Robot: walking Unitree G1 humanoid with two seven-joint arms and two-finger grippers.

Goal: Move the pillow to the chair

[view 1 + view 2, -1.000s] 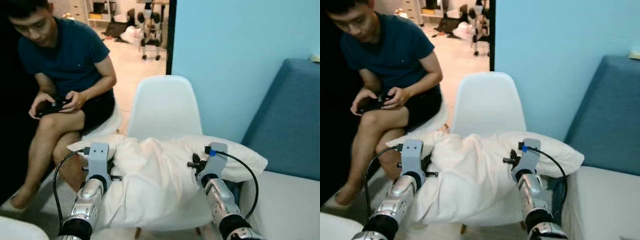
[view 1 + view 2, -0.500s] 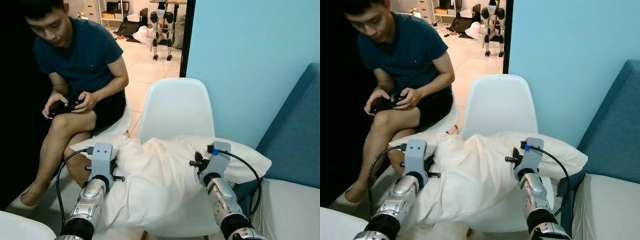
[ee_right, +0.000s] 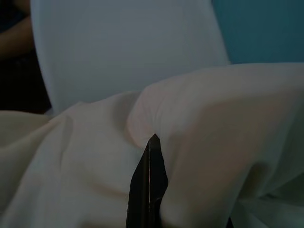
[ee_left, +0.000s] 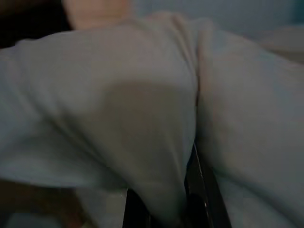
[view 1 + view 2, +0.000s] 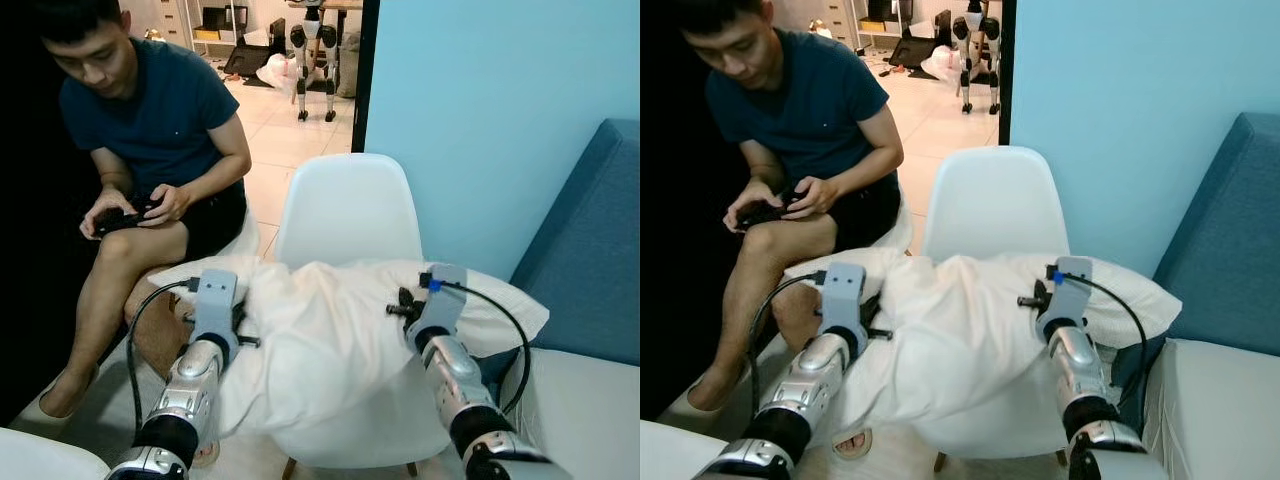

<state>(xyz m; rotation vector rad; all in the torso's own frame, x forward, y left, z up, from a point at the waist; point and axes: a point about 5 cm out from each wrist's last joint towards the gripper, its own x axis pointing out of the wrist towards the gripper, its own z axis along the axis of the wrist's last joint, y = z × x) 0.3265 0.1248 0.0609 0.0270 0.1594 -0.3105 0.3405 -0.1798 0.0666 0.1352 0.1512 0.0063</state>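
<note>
White pillow is held up crosswise over the chair seat. Left gripper and right gripper are each pinching an end, fingers closed on fabric

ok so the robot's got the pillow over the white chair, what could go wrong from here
1. The white pillow overhangs the white chair on both sides, so it may slide off once released.
2. Cloth is bunched around the left gripper's fingers and the right gripper's fingers; pulling back could drag the pillow along.
3. The seated person's knee is close to the left gripper, so a sideways swing might bump it.
</note>
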